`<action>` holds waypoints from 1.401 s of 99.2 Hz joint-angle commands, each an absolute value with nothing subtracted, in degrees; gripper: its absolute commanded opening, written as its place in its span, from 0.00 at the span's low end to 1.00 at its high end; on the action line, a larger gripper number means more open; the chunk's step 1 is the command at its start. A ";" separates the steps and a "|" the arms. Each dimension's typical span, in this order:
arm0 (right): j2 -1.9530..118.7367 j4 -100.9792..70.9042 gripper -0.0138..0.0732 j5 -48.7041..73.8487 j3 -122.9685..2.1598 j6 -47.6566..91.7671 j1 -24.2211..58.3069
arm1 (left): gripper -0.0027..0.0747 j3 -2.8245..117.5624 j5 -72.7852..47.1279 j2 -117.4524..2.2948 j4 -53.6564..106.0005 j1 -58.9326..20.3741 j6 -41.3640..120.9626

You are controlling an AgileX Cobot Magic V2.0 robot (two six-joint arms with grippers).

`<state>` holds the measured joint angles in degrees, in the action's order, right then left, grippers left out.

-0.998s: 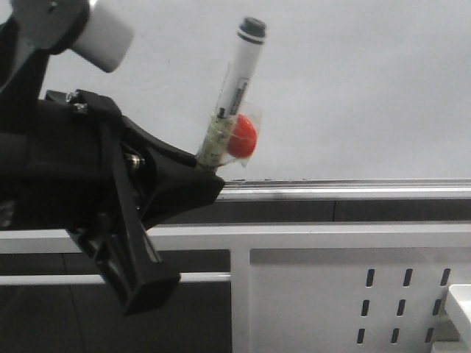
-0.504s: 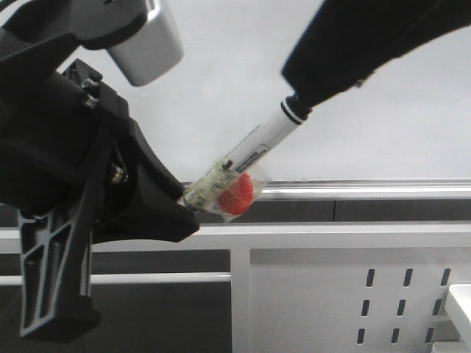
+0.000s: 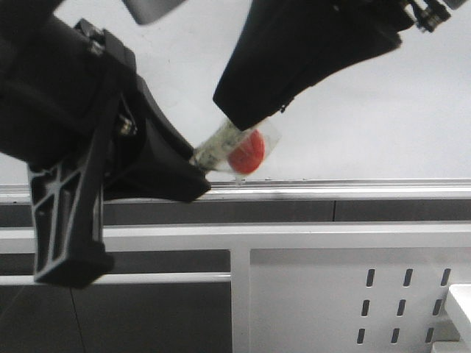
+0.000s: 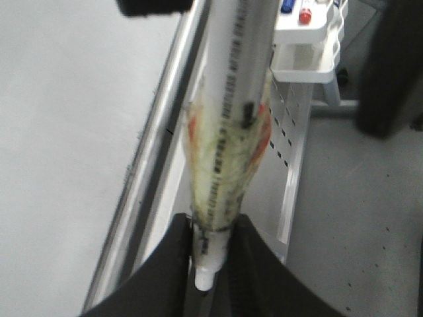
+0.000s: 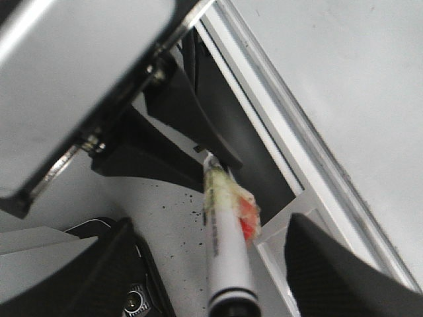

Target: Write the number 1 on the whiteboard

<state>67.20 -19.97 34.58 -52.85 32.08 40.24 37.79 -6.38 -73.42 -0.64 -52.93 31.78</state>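
A white marker pen slants up to the right; only a short stretch of its barrel shows in the front view. A red magnet is bound to its side under clear, yellowed tape. Lower down stands a white perforated metal panel with rows of short slots. A white tray holds a blue-capped and a red-capped item.

The right tool hides the marker pen's cap end in the front view; it does not grip the pen yet. Both arms run off-frame.
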 commanded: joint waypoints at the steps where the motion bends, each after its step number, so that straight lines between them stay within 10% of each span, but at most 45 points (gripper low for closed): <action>1: 66.20 -19.66 0.66 30.52 -54.90 32.82 40.42 | 0.01 39.68 -1.57 -70.79 -0.49 -53.19 31.61; 29: 66.20 -19.66 0.62 30.21 -54.90 32.82 40.42 | 0.01 39.68 -1.43 -70.53 -0.39 -53.19 31.61; 62: 66.20 -19.66 0.07 31.27 -54.90 32.82 40.42 | 0.01 39.68 1.84 -70.53 -0.39 -53.19 31.61; 96: 66.20 -19.66 0.08 30.88 -54.90 32.82 40.42 | 0.02 39.68 0.81 -70.53 -0.39 -53.19 31.61; 122: 66.09 -19.66 0.08 29.67 -55.04 32.82 40.42 | 0.48 39.68 1.04 -68.81 4.09 -53.08 31.61; 139: 65.95 -19.66 0.08 27.21 -55.04 32.72 40.42 | 0.54 39.33 0.93 -65.35 12.23 -51.56 31.61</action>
